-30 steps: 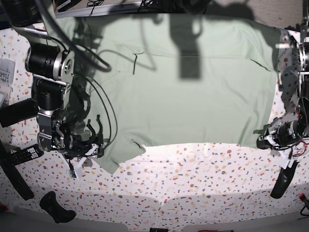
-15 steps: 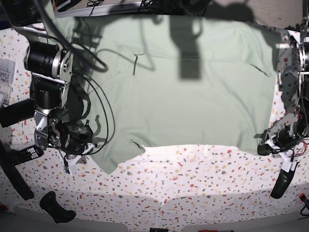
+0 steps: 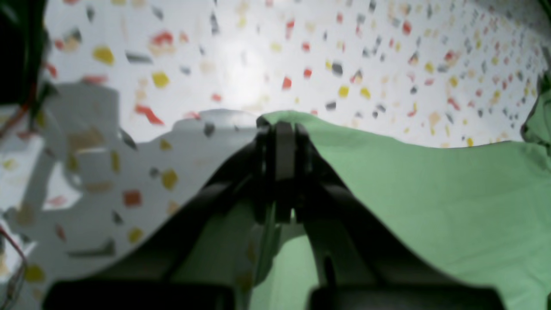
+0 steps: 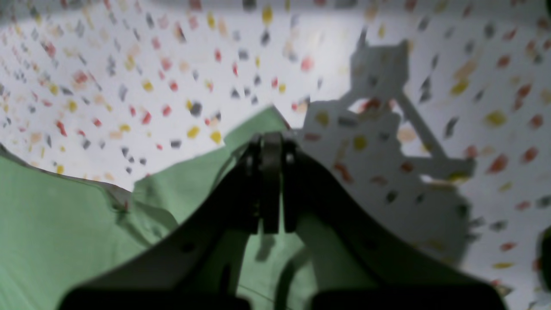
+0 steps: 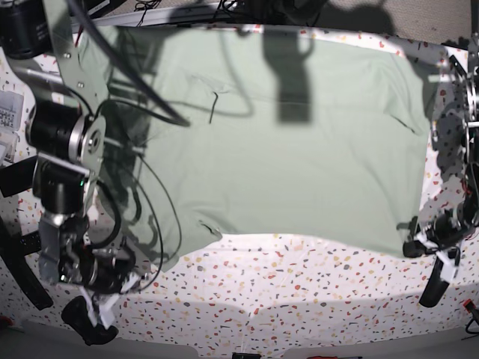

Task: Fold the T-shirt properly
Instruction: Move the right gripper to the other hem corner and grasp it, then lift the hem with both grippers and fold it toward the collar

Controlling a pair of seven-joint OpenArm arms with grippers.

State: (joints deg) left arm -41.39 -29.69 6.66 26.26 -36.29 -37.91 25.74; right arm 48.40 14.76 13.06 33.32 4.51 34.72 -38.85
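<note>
1. My left claw (image 3: 277, 129) is pressed together on a corner of the T-shirt (image 5: 284, 149); in the left wrist view the green cloth runs right up between the closed fingers and drapes away to one side.
2. My right claw (image 4: 270, 142) is shut but empty above the shirt's edge, with green cloth bunched under and behind the fingers in the right wrist view.
3. In the base view the T-shirt lies spread over most of the far half of the speckled table (image 5: 299, 284), a broad pale green sheet reaching nearly from one side to the other.
4. Its near edge runs across the middle of the table, dipping toward the right claw's side, where a flap hangs lower than the rest.
5. The far edge of the shirt sits close to the table's back rim, under dark shadows cast by my arms.
6. The left claw (image 5: 420, 247) holds the near corner on its side, close to the table's side edge.
7. The right claw (image 5: 112, 288) is raised, near the table's front corner, with black cables (image 5: 161, 217) looping over the cloth beside it.
8. Between my two claws, the near strip of table in front of the shirt's edge is bare speckled surface.
9. A black remote-like object (image 5: 34, 243) lies beyond my right arm, off the cloth.
</note>
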